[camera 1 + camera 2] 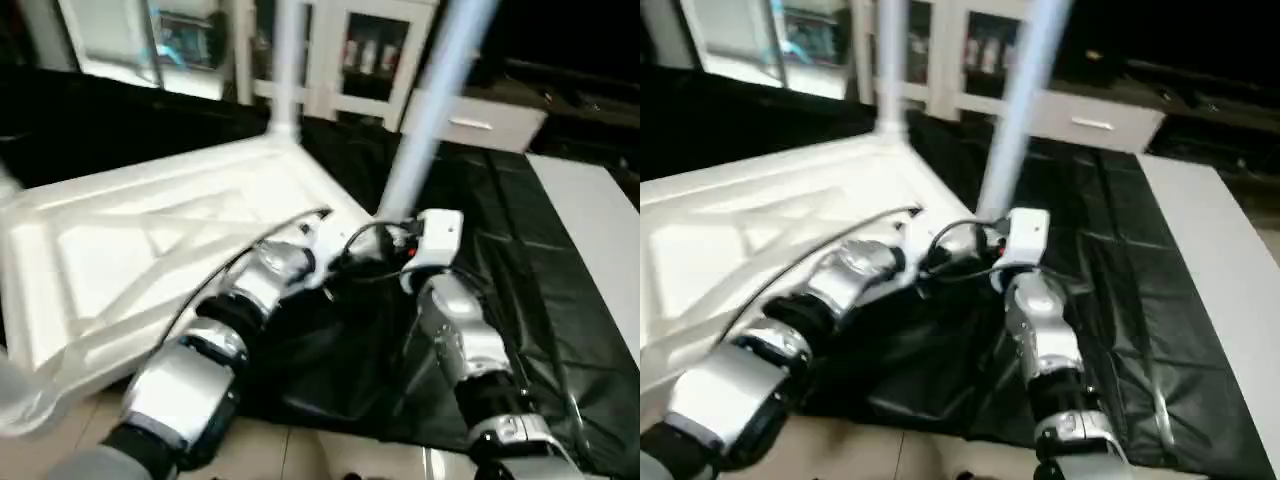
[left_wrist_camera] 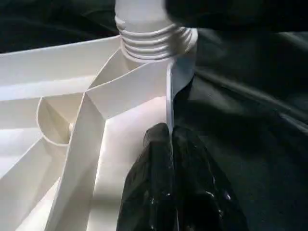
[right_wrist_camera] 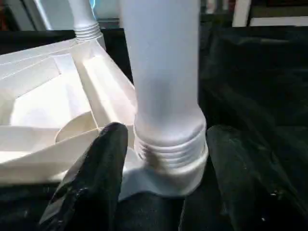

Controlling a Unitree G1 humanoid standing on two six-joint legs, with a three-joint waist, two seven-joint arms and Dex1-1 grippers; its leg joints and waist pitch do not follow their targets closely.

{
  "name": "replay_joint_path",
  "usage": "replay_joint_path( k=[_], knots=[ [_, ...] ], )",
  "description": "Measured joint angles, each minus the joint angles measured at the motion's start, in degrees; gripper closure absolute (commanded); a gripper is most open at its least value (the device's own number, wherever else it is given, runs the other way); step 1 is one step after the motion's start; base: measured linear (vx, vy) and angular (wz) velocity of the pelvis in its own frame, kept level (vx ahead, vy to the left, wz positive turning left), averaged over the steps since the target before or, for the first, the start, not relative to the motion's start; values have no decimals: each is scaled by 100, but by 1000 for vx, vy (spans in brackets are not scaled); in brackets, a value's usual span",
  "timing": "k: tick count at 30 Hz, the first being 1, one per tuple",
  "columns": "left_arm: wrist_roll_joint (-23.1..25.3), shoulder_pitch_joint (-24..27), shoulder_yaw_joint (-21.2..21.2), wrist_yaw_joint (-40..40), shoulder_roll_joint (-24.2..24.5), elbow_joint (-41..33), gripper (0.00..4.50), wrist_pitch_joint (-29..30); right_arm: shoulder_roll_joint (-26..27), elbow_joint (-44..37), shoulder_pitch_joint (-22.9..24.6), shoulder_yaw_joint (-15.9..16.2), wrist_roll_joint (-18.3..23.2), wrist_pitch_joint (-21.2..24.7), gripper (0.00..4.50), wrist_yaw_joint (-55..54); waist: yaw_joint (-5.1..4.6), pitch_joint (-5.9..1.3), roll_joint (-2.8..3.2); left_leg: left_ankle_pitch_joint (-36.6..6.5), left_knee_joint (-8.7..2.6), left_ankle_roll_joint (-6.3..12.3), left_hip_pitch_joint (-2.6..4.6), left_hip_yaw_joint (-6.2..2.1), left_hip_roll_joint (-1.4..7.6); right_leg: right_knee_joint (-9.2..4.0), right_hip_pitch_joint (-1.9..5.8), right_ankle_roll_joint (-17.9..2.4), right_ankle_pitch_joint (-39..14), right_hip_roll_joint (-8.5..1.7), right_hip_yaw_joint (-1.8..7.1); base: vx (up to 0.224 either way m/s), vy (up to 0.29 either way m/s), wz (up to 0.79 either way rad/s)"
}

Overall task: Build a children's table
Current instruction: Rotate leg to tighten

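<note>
The upturned tabletop's (image 1: 150, 250) rim is pinched by the closed left gripper (image 2: 169, 144). The near leg (image 3: 163, 72), seated in its corner socket, is straddled by the parted right gripper (image 3: 166, 159), not clasped.

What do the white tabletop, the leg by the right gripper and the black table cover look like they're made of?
Tabletop: looks like moulded white plastic, smooth and semi-matte, judging by its thin ribs and rounded socket.
Leg: apparently the same white plastic, smooth, with moulded thread rings at its base.
Cover: probably thin black plastic sheet or slick fabric; it wrinkles and shows glossy highlights, so I can't tell which.
</note>
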Motion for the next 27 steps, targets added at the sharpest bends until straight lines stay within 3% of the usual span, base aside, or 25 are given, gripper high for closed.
replay_joint_path(
  k=[6, 9, 11, 13, 18, 22, 27],
  knots=[
    [-19, 10, -13, -629, 57, -132, 450, -44, -461, -998, 146, 17, 389, 406, 97, 1006, 160, -3, -3, -1, -36, -1, 21, 26, 21, 103, -35, 27, 63, 0, 10, 42, -26, 4],
    [-136, 129, -42, -1417, 381, -290, 450, -256, -1556, -1794, 711, 162, 693, 850, 65, 2216, 268, 0, 4, 1, -77, 2, 25, 28, 31, 106, -45, 37, 41, 13, 5, 0, 0, 0],
    [-137, 149, -51, -1633, 524, -324, 450, -322, -1787, -1972, 768, 104, 752, 922, 54, 2501, 250, 0, 4, 2, -83, 2, 18, 30, 37, 111, -46, 36, 40, 22, 5, 0, 0, 0],
    [-141, 284, -121, -2178, 692, -451, 450, -571, -2359, -2389, 1060, 255, 894, 1043, 54, 3191, 304, -6, 16, 1, -91, 2, 30, 30, 38, 109, -34, 39, 26, 20, 3, 0, 0, 0],
    [-149, 503, -275, -3281, 1134, -744, 450, -1023, -3160, -2969, 1645, 328, 1087, 1335, 54, 4353, 351, -8, 15, -2, -87, -4, 70, 38, 36, 106, -7, 48, 19, 12, 7, 0, 0, 0],
    [-178, 612, -300, -3782, 1406, -891, 450, -1198, -3268, -3165, 1807, 401, 1156, 1510, 54, 4559, 331, -10, 18, -37, -87, -62, 120, 35, 32, 103, 35, 77, 1, 7, 10, 0, 0, 0],
    [-238, 754, -324, -4072, 1526, -1137, 450, -1294, -3155, -3367, 1880, 706, 1166, 1541, 54, 4552, 329, -10, 17, -38, -88, -62, 113, 24, 31, 104, 36, 78, 0, 7, 3, 0, 0, 0]
  ],
)
